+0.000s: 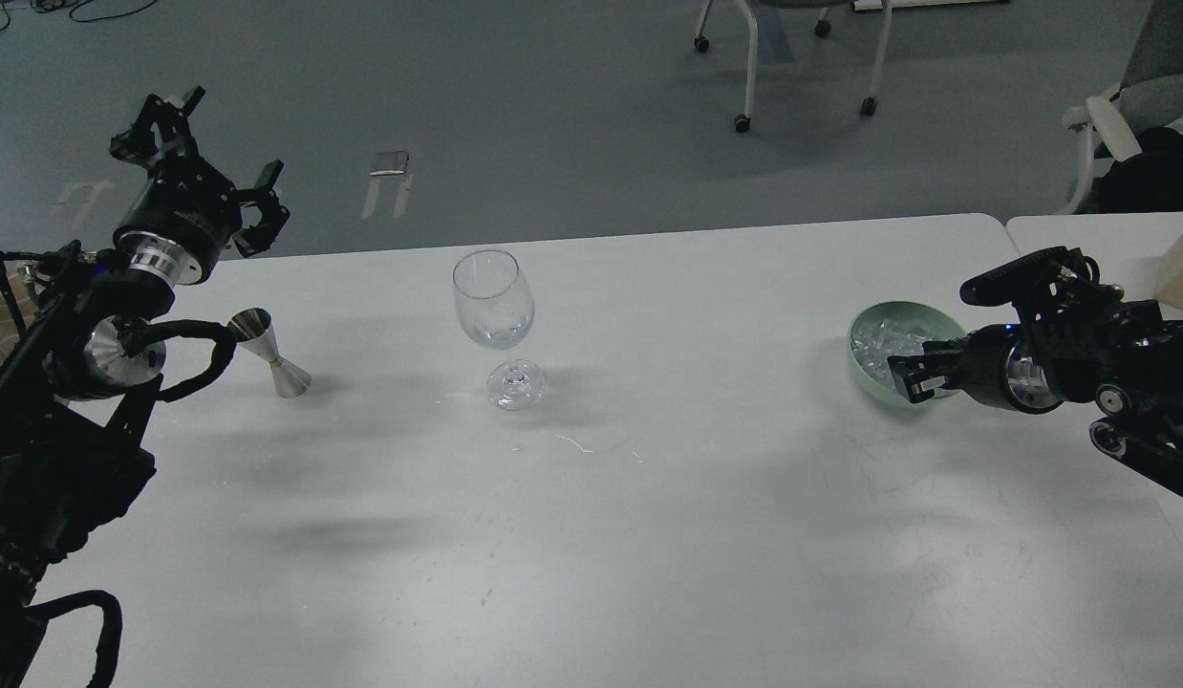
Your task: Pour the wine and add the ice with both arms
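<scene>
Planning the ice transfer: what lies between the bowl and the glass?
Only bare table between bowl and glass, per the head view.

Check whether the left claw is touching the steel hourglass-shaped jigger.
Apart. The head view shows the left claw raised, open, well above and behind the jigger on the table.

Surface (706,535): smooth, matt, pale grey-white, with faint scuffs. Glass (493,301): clear and glossy, with bright highlights on bowl and foot. Jigger (269,353): polished metal, satin sheen. Bowl (864,382): pale green, smooth, softly matt. Ice (886,339): clear, glassy, glinting cubes. Arms: matt black housings, brushed silver metal disc joints, rubbery black cables. Left pincer (214,143) and right pincer (921,373): matt black, hard-looking. Floor (515,105): dull grey-green, smooth.
</scene>
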### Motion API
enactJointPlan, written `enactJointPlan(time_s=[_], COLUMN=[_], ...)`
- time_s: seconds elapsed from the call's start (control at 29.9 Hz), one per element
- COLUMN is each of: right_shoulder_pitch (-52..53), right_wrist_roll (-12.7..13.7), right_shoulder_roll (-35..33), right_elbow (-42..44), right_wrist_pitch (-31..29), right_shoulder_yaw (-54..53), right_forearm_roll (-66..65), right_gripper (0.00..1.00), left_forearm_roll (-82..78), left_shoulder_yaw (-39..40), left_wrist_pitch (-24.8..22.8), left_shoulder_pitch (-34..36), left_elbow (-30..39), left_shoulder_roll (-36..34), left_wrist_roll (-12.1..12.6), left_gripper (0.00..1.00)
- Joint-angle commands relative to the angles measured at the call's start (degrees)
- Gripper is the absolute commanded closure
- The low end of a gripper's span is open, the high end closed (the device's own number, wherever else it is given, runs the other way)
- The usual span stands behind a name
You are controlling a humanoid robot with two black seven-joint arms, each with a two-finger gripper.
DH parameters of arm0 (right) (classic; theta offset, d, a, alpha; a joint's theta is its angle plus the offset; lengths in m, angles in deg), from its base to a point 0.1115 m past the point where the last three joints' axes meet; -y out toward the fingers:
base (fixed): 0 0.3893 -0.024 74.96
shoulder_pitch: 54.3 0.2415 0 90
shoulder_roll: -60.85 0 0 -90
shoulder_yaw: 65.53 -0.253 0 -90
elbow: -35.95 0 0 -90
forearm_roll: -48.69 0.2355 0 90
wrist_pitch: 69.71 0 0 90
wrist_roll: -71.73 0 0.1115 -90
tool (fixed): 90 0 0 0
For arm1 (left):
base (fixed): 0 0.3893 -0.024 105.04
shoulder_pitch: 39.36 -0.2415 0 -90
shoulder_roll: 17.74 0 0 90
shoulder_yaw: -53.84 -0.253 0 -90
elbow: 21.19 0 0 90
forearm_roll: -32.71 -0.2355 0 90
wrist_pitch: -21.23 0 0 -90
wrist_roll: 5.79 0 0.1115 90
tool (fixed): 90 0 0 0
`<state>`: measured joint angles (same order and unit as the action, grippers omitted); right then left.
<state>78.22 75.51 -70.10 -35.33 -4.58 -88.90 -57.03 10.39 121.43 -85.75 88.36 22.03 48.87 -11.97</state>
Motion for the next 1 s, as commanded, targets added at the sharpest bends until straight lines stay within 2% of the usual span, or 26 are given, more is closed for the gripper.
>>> enactJointPlan(time_s=[0.0, 0.3, 0.4, 0.53, 0.67, 0.97], right_shoulder_pitch=[0.29, -0.06, -0.15, 0.29, 0.64, 0.99], right_wrist_roll=[-0.01, -0.01, -0.01, -0.01, -0.01, -0.27], right_shoulder_roll=[-0.01, 0.08, 0.17, -0.01, -0.10, -0.10], right_elbow=[0.00, 0.18, 0.27, 0.44, 0.44, 0.27], right_wrist_pitch=[-0.01, -0.01, -0.01, -0.01, -0.01, -0.01], right_shoulder_yaw=[-0.01, 0.08, 0.08, 1.83, 2.10, 1.92], right_forearm_roll=[-0.10, -1.07, -0.98, -1.07, -1.07, -0.98], right_gripper=[0.58, 0.59, 0.64, 0.80, 0.88, 0.93], left_forearm_roll=[-0.01, -0.01, -0.01, -0.01, -0.10, -0.10], left_shoulder_yaw=[0.00, -0.09, -0.09, 0.00, -0.09, -0.09], left_wrist_pitch=[-0.08, -0.08, -0.08, 0.01, -0.08, -0.16], left_shoulder_pitch=[-0.36, -0.63, -0.63, -0.63, -0.63, -0.63], left_elbow=[-0.42, -1.21, -1.38, -1.47, -2.70, -2.88], left_shoulder_roll=[-0.08, 0.01, 0.01, -0.08, -0.16, -0.25], left_wrist_roll=[-0.06, -0.15, -0.15, -0.06, -0.06, -0.15], left_gripper=[0.02, 0.02, 0.02, 0.02, 0.02, 0.02])
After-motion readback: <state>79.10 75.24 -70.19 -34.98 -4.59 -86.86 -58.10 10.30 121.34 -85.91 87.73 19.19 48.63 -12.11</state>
